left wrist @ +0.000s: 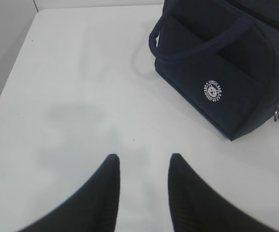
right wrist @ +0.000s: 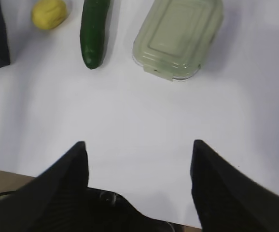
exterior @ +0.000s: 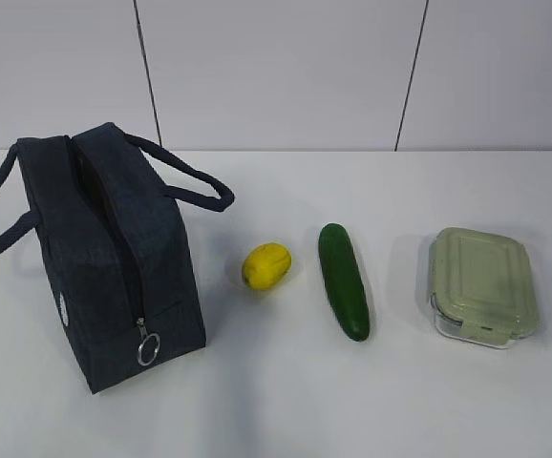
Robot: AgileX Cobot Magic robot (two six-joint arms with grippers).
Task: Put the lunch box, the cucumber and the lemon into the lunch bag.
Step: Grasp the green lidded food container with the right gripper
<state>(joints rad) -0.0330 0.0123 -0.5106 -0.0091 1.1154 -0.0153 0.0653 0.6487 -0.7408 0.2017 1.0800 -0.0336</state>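
Two empty grippers over bare table, left gripper [left wrist: 142, 162] narrowly parted, right gripper [right wrist: 139, 147] spread wide

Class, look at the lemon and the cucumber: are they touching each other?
Apart. The exterior view shows a strip of bare white table between the lemon and the cucumber; the right wrist view shows the same gap.

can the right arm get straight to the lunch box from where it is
Probably yes. In the right wrist view the lunch box lies ahead of the open right gripper with only bare table between; the cucumber sits off to its left, apart.
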